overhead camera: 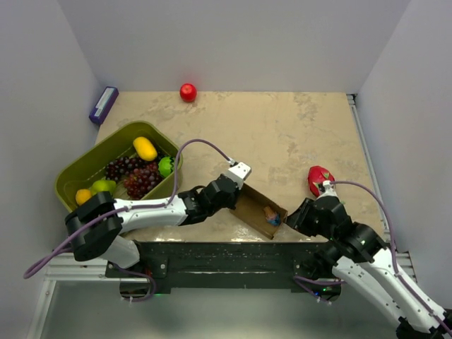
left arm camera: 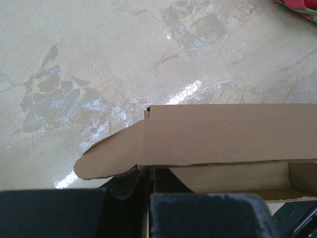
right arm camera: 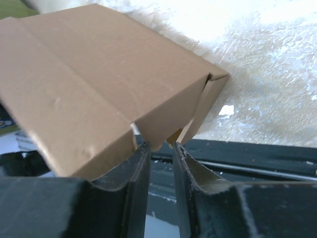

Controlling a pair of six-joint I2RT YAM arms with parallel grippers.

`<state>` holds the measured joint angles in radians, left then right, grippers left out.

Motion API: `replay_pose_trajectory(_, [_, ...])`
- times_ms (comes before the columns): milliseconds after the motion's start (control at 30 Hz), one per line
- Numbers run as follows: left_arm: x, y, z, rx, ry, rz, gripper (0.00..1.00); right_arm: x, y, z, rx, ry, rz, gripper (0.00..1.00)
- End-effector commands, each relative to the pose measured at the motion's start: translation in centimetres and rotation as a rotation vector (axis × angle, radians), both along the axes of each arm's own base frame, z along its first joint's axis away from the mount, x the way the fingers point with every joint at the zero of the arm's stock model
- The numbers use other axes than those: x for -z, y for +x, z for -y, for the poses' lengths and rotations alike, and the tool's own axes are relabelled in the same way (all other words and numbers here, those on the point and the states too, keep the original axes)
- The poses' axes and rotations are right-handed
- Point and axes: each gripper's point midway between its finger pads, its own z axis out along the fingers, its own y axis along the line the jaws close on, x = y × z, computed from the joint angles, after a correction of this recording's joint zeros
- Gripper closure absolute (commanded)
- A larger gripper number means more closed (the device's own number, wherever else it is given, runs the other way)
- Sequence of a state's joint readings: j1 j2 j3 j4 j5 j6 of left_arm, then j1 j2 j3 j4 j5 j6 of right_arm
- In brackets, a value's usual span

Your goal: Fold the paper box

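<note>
White arms (overhead camera: 152,210) with black joints, trailing lilac cables (overhead camera: 201,140).

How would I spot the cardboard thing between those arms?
On the beige marbled table, look along the near edge, midway. A slim open box of plain brown cardboard lies slanted there; unlike the olive-green plastic basket to its left, it is thin, unprinted card.

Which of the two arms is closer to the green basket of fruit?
Left. The left gripper is at the paper box's end toward the green basket; the right gripper is at the box's opposite end, farther away.
</note>
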<state>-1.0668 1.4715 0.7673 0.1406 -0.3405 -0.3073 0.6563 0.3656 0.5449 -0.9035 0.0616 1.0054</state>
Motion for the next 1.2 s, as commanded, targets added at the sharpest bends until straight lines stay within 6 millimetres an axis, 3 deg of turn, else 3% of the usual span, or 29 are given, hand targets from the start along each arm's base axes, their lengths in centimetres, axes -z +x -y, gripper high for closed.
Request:
replay_pose_trajectory(0, [-1.1, 0.8, 0.4, -0.025, -0.019, 0.018, 1.00, -0.3, 2.0, 0.0, 0.045, -0.001, 0.082, 0.77])
replay_pose_trajectory(67, [-1.0, 0.8, 0.5, -0.023, -0.016, 0.019, 1.00, 0.1, 2.3, 0.2, 0.059, -0.006, 0.095, 0.80])
replay_pose_trajectory(267, [-0.9, 0.8, 0.4, -0.015, 0.000, 0.022, 1.00, 0.7, 3.5, -1.9, 0.028, 0.075, 0.131, 0.90])
replay_pose_trajectory(433, [-0.9, 0.9, 0.2, -0.023, 0.004, 0.026, 1.00, 0.6, 4.2, -2.1, 0.052, 0.088, 0.146, 0.90])
replay_pose_trajectory(467, [-0.7, 1.0, 0.0, -0.029, 0.011, 0.027, 1.00, -0.1, 4.2, -1.8, 0.063, 0.081, 0.149, 0.89])
replay_pose_trajectory(533, [-0.2, 1.2, -0.4, -0.050, 0.030, 0.037, 1.00, 0.8, 3.5, 0.0, 0.111, 0.005, 0.102, 0.86])
replay_pose_trajectory(667, [1.5, 1.4, -1.6, -0.093, 0.083, 0.048, 1.00, 0.4, 1.6, 2.1, 0.148, -0.072, 0.021, 0.59])
replay_pose_trajectory(833, [2.4, 1.1, -2.3, -0.117, 0.104, 0.052, 1.00, -1.1, 0.8, 3.8, 0.187, -0.139, -0.012, 0.42])
replay_pose_trajectory(1000, [3.0, 0.7, -2.6, -0.124, 0.113, 0.048, 1.00, -2.4, 2.2, 3.8, 0.250, -0.117, 0.030, 0.40])
replay_pose_trajectory(1167, [3.8, -0.2, -2.5, -0.117, 0.121, 0.034, 1.00, -6.3, 4.9, 2.6, 0.308, 0.024, 0.181, 0.40])
